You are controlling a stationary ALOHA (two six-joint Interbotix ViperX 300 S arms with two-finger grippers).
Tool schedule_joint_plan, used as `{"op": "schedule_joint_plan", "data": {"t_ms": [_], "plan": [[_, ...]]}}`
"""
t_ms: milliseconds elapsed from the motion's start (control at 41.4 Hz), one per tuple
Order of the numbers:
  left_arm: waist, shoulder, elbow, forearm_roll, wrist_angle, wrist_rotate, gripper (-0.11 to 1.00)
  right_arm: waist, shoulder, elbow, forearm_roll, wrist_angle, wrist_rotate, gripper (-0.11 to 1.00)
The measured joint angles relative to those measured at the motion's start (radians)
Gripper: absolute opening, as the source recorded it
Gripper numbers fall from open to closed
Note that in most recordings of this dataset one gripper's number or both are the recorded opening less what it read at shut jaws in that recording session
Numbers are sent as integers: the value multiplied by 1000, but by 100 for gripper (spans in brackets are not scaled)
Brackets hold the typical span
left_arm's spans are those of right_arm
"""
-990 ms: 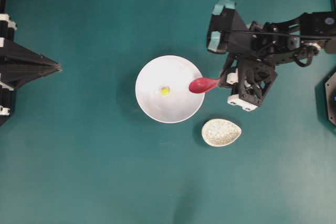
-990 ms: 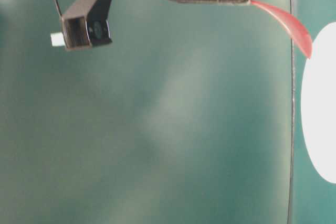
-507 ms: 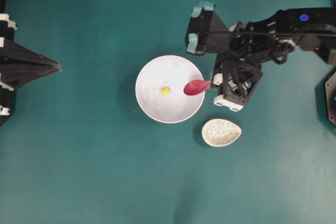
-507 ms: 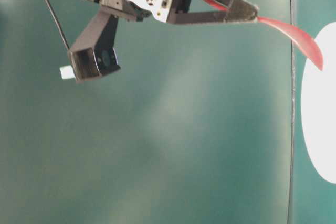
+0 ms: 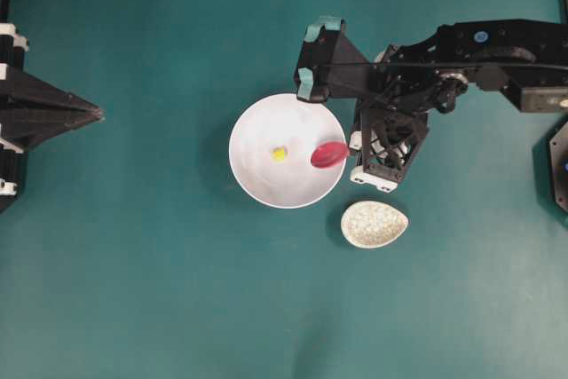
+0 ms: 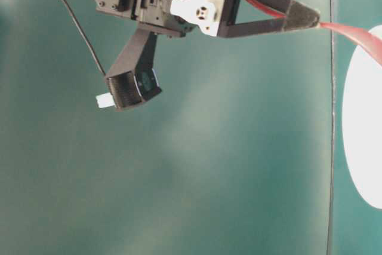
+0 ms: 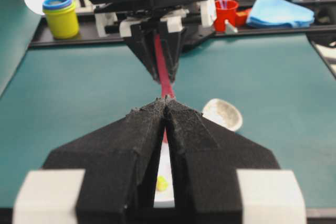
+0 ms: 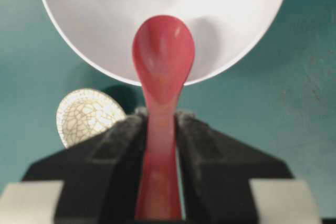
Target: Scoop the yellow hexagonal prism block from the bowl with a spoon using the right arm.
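Observation:
The white bowl [image 5: 266,126] sits mid-table with the tiny yellow hexagonal prism block [image 5: 279,154] near its centre. My right gripper [image 5: 357,146] is shut on the handle of the pink-red spoon [image 5: 329,154], whose scoop hangs over the bowl's right inner side, right of the block and apart from it. In the right wrist view the spoon [image 8: 164,56] reaches past the rim of the bowl [image 8: 105,14]; the block is out of that view. My left gripper [image 5: 93,114] rests shut at the left edge, and the block [image 7: 161,183] shows through its gap.
A speckled egg-shaped rest [image 5: 374,224] lies just below and right of the bowl, under the right arm. Beyond the table's far edge stand a yellow jar [image 7: 61,17], a red cup [image 7: 227,14] and a blue cloth [image 7: 278,14].
The right arm has moved left, carrying the spoon's scoop from the bowl's right rim to over its inside. Block, bowl and left arm have not moved.

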Motion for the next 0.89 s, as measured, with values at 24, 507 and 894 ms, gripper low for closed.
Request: {"op": "schedule_joint_plan", "data": {"t_ms": [24, 507, 894], "plan": [[-2, 0, -2, 2, -2, 0, 6, 0, 6, 0, 0, -2, -2, 25], [-2, 0, -2, 2, -2, 0, 6, 0, 74, 0, 3, -91, -18, 25], [0, 0, -2, 0, 0, 0, 6, 0, 104, 0, 3, -152, -21, 25]]}}
